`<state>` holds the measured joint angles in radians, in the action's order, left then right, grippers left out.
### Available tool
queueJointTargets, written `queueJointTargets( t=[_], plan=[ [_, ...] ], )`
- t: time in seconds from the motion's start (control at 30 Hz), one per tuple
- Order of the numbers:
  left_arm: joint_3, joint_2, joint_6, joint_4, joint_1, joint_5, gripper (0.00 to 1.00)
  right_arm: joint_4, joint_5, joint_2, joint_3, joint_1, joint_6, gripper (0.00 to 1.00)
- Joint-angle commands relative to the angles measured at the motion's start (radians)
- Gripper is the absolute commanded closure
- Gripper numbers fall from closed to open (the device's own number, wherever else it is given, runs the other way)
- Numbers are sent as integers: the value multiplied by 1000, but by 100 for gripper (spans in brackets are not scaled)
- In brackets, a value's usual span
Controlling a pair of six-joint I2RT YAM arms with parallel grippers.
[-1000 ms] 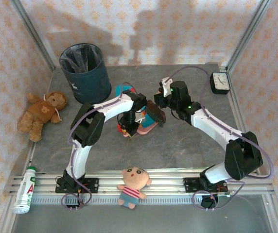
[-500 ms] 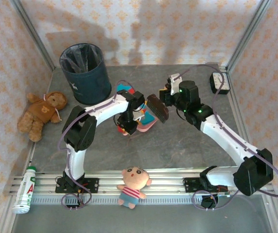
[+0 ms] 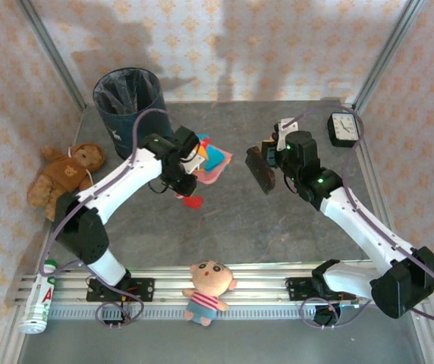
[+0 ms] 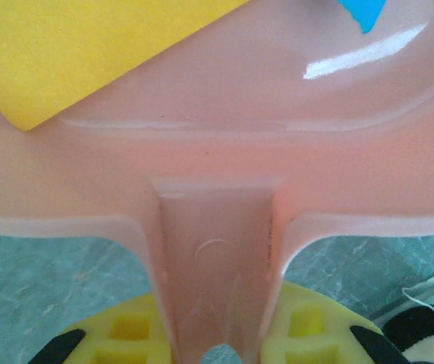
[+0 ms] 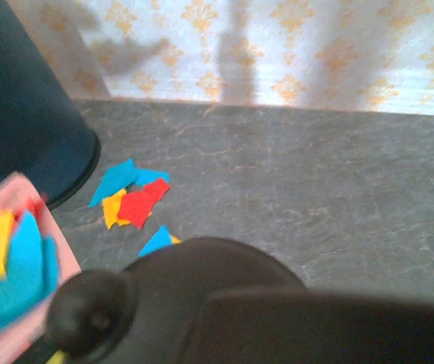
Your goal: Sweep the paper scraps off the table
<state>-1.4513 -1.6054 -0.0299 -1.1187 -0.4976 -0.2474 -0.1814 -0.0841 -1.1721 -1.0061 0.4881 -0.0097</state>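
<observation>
My left gripper is shut on the handle of a pink dustpan, held off the table near the bin. Blue, orange and yellow paper scraps lie in the pan; the left wrist view shows a yellow one and a blue one. One red scrap sits below the pan. More scraps lie on the table by the bin's base. My right gripper is shut on a dark brush, to the right of the pan; the brush body hides its fingers.
A dark blue bin with a black liner stands at the back left. A clock lies at the back right. A teddy bear and a bottle sit left of the table, a doll on the front rail.
The left arm has swung the loaded dustpan up, back and left toward the bin, leaving a red scrap behind. The right arm has drawn the brush to the right, away from the pan.
</observation>
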Motion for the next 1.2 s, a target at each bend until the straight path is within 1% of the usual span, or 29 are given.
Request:
queueJointTargets(
  t=[0.0, 0.13, 0.33, 0.43, 0.6, 0.7, 0.9, 1.07, 1.17],
  plan=[
    [17, 58, 52, -36, 35, 90, 100, 11, -170, -44, -24, 4, 42, 100],
    [30, 102, 81, -40, 87, 142, 100, 65, -373, -115, -37, 3, 90, 100],
    [57, 138, 112, -37, 144, 193, 100, 109, -525, -209, -73, 38, 115, 100],
    [70, 155, 116, -35, 163, 204, 100, 110, -563, -253, -99, 60, 128, 100],
    [87, 173, 111, -35, 170, 208, 100, 145, -595, -309, -119, 96, 142, 100],
    [98, 177, 107, -35, 169, 208, 100, 158, -572, -354, -136, 106, 164, 100],
    [114, 184, 91, -35, 171, 176, 100, 187, -448, -414, -144, 108, 197, 100],
    [126, 180, 75, -39, 171, 148, 100, 136, -375, -460, -163, 107, 194, 100],
    [130, 177, 65, -46, 170, 133, 100, 79, -290, -459, -167, 107, 176, 100]
  ],
)
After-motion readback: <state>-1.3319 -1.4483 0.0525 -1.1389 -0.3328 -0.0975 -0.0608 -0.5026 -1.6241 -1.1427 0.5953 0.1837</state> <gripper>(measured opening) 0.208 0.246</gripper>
